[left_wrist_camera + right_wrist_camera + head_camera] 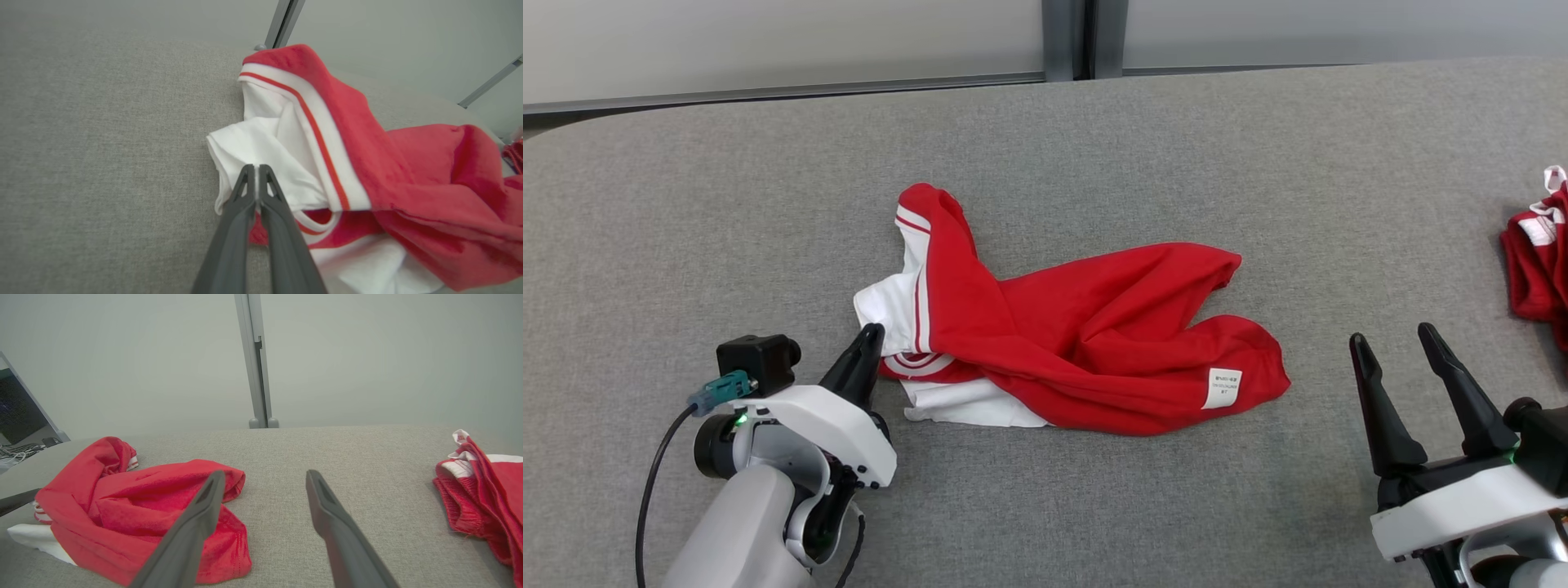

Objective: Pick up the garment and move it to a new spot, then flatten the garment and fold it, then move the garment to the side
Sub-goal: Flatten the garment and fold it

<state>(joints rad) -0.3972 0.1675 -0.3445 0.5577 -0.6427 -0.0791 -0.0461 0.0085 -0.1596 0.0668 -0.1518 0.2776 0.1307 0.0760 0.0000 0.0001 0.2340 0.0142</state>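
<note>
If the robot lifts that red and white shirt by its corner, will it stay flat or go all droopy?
Probably droopy: the garment lies crumpled in soft folds, so it should dangle from the left end effector, which looks pinched on its white edge. Likely light too, being thin cloth. It may catch on the fabric-covered table.

A grey woven tabletop (727,204) spans the foreground. Pale, evenly lit wall panels (768,41) stand behind it, split by a grey metal post (1066,37).

Right end effector (264,473) spread wide; garment (122,502) left, red pile (482,498) right.
</note>
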